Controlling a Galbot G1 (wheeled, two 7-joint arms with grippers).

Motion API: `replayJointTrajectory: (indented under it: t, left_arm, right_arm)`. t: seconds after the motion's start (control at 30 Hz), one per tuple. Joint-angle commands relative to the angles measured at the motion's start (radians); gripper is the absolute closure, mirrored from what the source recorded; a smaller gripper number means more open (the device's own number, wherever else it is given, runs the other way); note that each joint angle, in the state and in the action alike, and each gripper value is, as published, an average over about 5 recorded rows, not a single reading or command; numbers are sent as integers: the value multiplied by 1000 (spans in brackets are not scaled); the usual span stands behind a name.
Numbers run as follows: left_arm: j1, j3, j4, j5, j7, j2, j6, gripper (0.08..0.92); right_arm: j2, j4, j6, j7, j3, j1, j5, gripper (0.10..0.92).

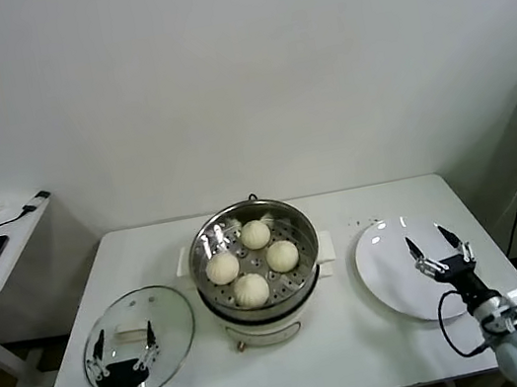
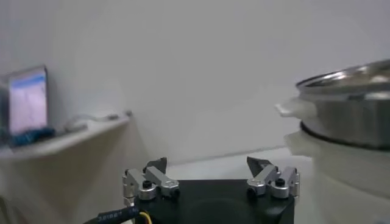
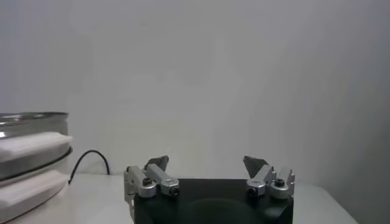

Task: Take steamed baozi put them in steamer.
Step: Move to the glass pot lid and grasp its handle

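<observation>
All four steamed baozi [image 1: 251, 260] sit in the steamer [image 1: 248, 217]; plate [image 1: 394, 280] bare; right gripper [image 1: 440, 254] above it, left gripper [image 1: 122, 346] over the lid [image 1: 165, 315], both spread and empty; best simply pull clear without bumping the pot

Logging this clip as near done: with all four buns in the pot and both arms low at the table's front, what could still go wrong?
1. The open left gripper hangs over the round glass lid; a careless lift could knock it off the near table edge.
2. The open right gripper is above the flat white plate, which could be nudged.
3. The four cream-white steamed buns sit in the uncovered steel steamer pot; lidding remains.
</observation>
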Motion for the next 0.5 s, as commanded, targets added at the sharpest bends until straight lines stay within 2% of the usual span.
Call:
replayJointTrajectory:
  t: [0.03,0.27,0.5]
  left_arm:
    - [-24,-56,163,798,-220,43,-115,177]
    - [-27,-57,286,1134,-295,115,-61,177]
    - [-72,-41,368,1236,-316,127,-4,177]
  right_arm:
    - [114,9,37,63,40,-85,-98,203]
    - [123,21,-21,115,35,-84,-124,203]
    - [121,24,-43,131,30,-79,-133,203]
